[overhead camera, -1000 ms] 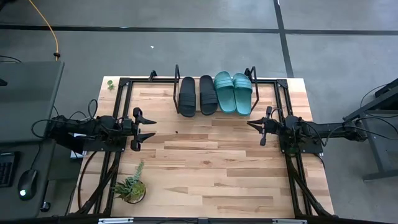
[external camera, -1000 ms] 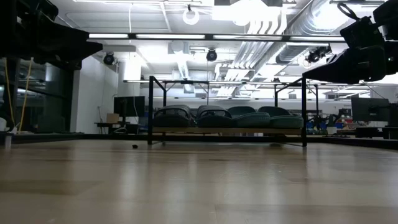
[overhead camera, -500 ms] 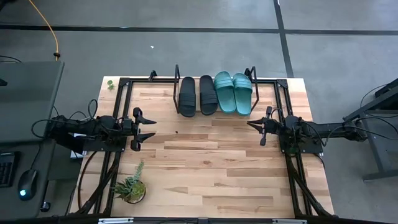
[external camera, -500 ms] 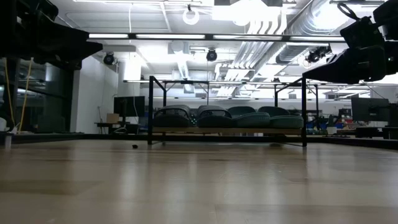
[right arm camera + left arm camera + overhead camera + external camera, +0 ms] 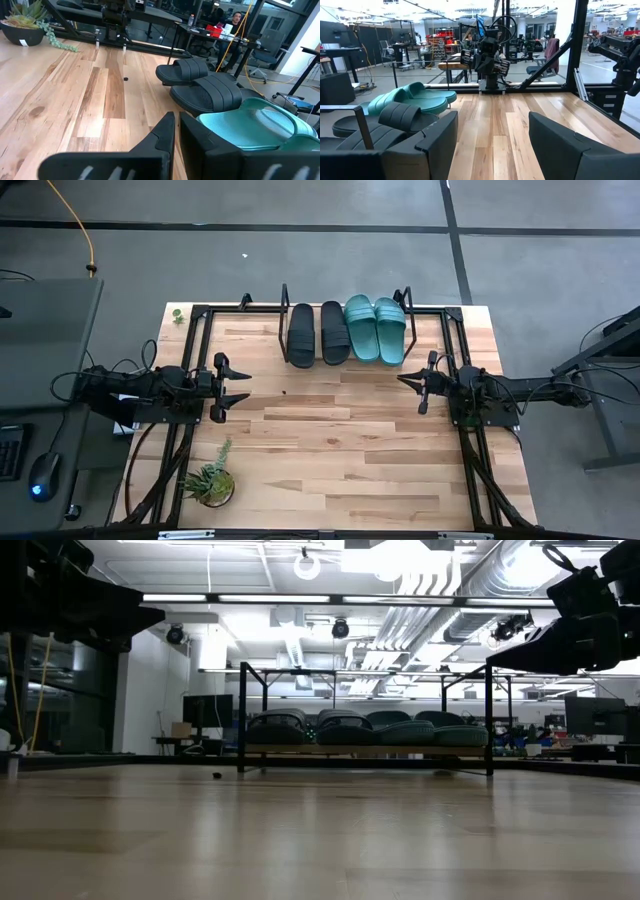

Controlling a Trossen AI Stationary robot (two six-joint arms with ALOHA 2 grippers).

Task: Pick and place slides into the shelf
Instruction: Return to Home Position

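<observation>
Four slides (image 5: 347, 332) are lined side by side on the shelf (image 5: 241, 715); the left end effector (image 5: 243, 386) is held open, the right end effector (image 5: 408, 381) closed empty, so a slide could probably be dislodged only if the shelf were knocked in homing.

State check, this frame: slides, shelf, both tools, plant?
black slides: both on the shelf, side by side
green slides: both on the shelf, beside the black pair
shelf: holds all four slides
left tool: open, empty, clear of the shelf
right tool: shut, empty, clear of the shelf
plant: upright in its pot
</observation>
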